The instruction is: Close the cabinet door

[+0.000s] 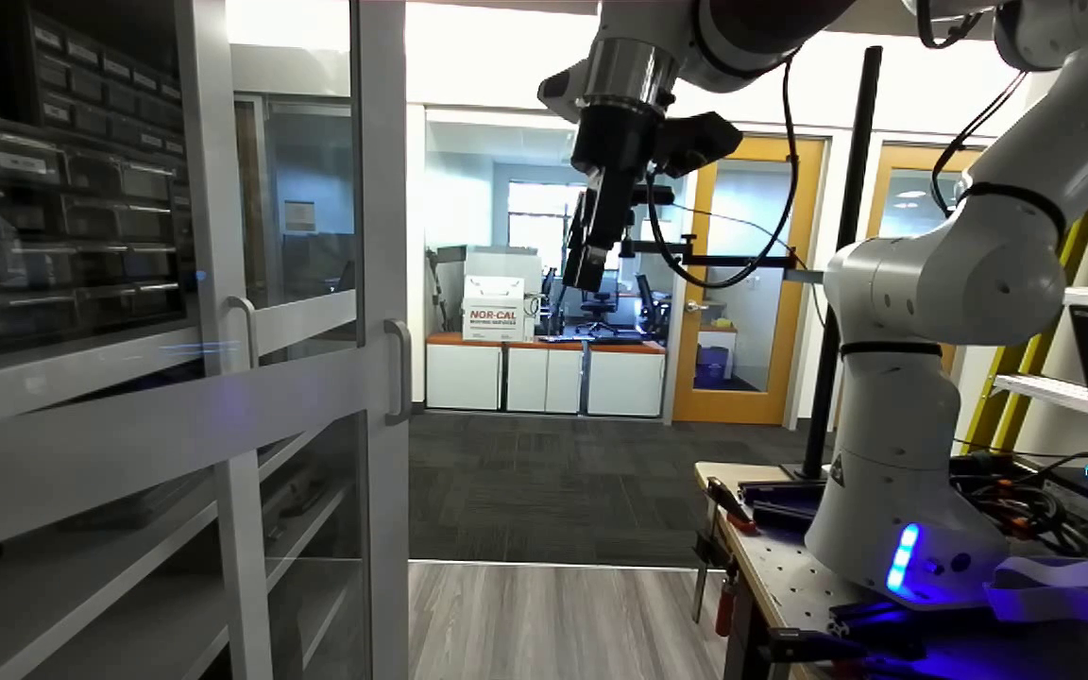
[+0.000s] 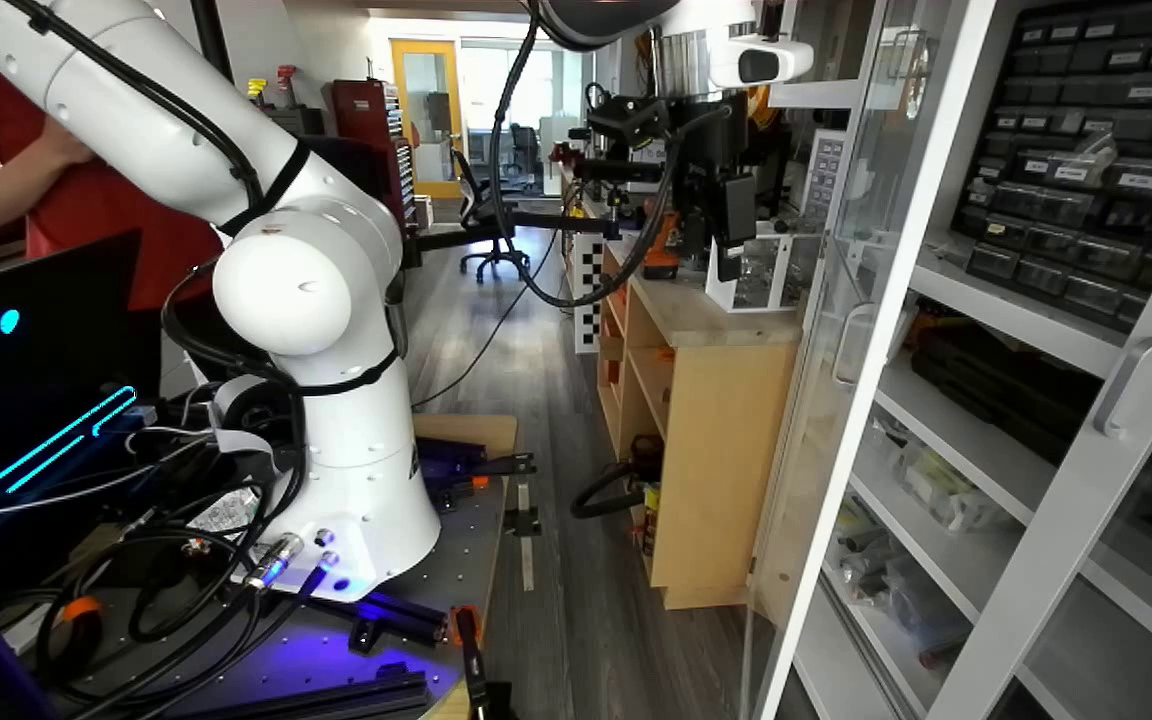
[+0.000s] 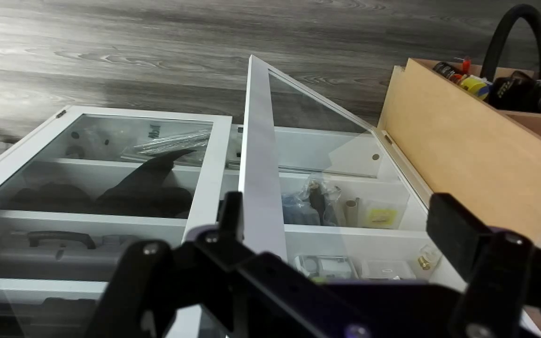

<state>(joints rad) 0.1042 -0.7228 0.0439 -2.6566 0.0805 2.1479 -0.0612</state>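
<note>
The cabinet door has a white frame, clear glass and a middle rail with a grey handle. It stands swung open, its free edge away from the cabinet shelves. In the wrist view its frame runs upright behind the left finger, with shelves visible through the glass. My gripper is open, pointing down, with nothing between its fingers. In both exterior views the gripper hangs high. A gap shows between gripper and door in an exterior view; in the other exterior view the gripper appears left of the door.
A second glass cabinet door looks closed beside the open one. A wooden workbench stands near the hinge side, with a white frame on top. The robot's table carries cables and clamps. A person stands behind the arm.
</note>
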